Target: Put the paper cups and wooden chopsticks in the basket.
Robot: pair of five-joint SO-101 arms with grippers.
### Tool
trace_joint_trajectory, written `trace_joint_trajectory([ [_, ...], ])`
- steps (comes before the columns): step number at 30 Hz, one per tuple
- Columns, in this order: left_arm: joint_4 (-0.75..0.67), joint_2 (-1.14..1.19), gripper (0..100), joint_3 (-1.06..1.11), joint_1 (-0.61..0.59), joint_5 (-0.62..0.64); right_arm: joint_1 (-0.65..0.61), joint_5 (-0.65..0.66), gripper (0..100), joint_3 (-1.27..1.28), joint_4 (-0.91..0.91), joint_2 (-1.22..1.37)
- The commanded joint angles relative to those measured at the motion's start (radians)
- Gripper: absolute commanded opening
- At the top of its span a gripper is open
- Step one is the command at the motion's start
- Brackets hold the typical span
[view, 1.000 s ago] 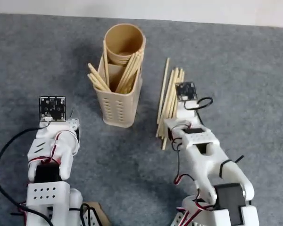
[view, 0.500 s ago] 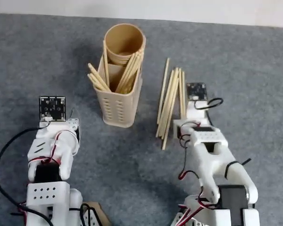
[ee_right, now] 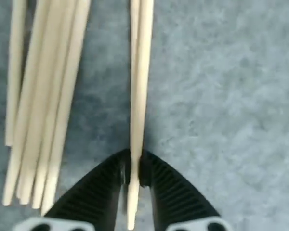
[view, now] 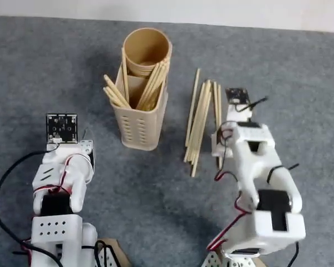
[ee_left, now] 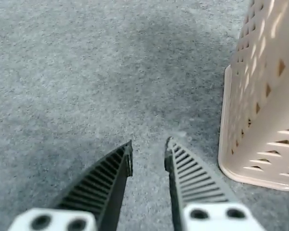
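A beige perforated basket (view: 139, 125) stands on the grey carpet with a paper cup (view: 147, 50) and several wooden chopsticks (view: 150, 86) in it. More loose chopsticks (view: 199, 119) lie to its right. The right arm (view: 249, 147) hangs over the right edge of that pile. My right gripper (ee_right: 134, 168) is shut on a pair of chopsticks (ee_right: 138, 96) near their ends, and the rest of the bundle (ee_right: 45, 110) lies beside them. My left gripper (ee_left: 148, 150) hovers low over bare carpet with its fingers slightly apart and nothing between them, the basket's wall (ee_left: 262, 110) close by.
The left arm (view: 64, 167) sits at the front left, away from the basket. Open carpet lies between the two arms and behind the basket. A pale strip (view: 167, 10) runs along the carpet's far edge.
The right arm has swung to the right and a little farther out, from over the main pile to the pair at its right edge. The left arm has not moved.
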Motion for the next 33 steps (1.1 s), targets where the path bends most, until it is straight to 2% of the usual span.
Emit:
trace_joint_trajectory([
  [1, -0.015, -0.01, 14, -0.002, 0.012, 0.009, 0.044, 0.031, 0.6, -0.134, 0.087, 0.05],
  [5, -0.017, -0.01, 14, -0.002, 0.012, 0.009, 0.042, 0.032, 0.6, -0.321, 0.194, 0.084],
  [11, -0.018, -0.01, 14, -0.002, 0.012, 0.009, 0.042, 0.02, 0.6, -0.522, 0.214, 0.136],
  [18, -0.018, -0.01, 14, -0.002, 0.012, 0.009, 0.036, -0.109, 0.6, -0.564, 0.166, -0.12],
  [24, -0.02, -0.01, 14, -0.002, 0.012, 0.009, -0.084, -0.129, 0.6, -0.562, 0.021, -0.45],
  [33, -0.02, -0.01, 14, -0.001, 0.012, 0.009, -0.389, -0.17, 0.6, -0.417, -0.294, -0.582],
])
